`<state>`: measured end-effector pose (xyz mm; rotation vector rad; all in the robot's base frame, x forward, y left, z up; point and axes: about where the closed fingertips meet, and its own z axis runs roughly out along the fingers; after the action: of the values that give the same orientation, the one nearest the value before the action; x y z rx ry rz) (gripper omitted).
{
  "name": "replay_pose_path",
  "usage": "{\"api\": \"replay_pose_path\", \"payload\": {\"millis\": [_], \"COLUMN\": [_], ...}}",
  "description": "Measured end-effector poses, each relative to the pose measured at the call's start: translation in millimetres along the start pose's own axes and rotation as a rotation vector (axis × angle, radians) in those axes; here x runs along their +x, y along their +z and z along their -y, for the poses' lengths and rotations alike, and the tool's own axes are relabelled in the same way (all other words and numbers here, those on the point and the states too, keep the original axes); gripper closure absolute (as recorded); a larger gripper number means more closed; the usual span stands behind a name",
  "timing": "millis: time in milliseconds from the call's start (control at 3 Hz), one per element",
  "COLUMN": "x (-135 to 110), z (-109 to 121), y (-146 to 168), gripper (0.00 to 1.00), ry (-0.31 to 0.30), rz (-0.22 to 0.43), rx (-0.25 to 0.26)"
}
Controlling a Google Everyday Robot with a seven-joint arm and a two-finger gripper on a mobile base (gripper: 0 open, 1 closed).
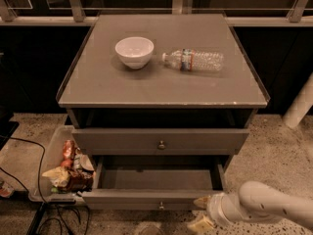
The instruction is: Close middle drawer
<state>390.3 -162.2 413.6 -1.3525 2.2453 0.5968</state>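
Grey-brown and pulled out at lower centre, the middle drawer [122, 198] meets the gripper [200, 213] only near its right end, fingers spread and empty, so a push there may skew and jam it.

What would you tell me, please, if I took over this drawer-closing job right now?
End effector: open, holding nothing, low at the right end of the middle drawer's front; whether it touches the wood cannot be told.
Middle drawer: pulled well out, knob facing the camera.
Upper drawer: set farther in, not part of the job.
Done: the arm is at the drawer front.
Left: push the front straight in until the drawer is shut, then back the arm away.
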Motion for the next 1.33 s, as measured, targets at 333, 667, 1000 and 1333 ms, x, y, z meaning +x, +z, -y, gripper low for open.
{"api": "replay_pose_path", "payload": {"millis": [333,667,1000,1333], "x": [-31,-45,-43,-40], "z": [37,71,90,94], "y": [-13,-21,-21,-20], "gripper": [0.6,0.84,1.0,0.82], "ry": [-0.041,-0.051,-0.04,-0.03], "rz": [0.083,0.148,0.163,0.164], "rx": [0.043,0.091,0.117,0.124]}}
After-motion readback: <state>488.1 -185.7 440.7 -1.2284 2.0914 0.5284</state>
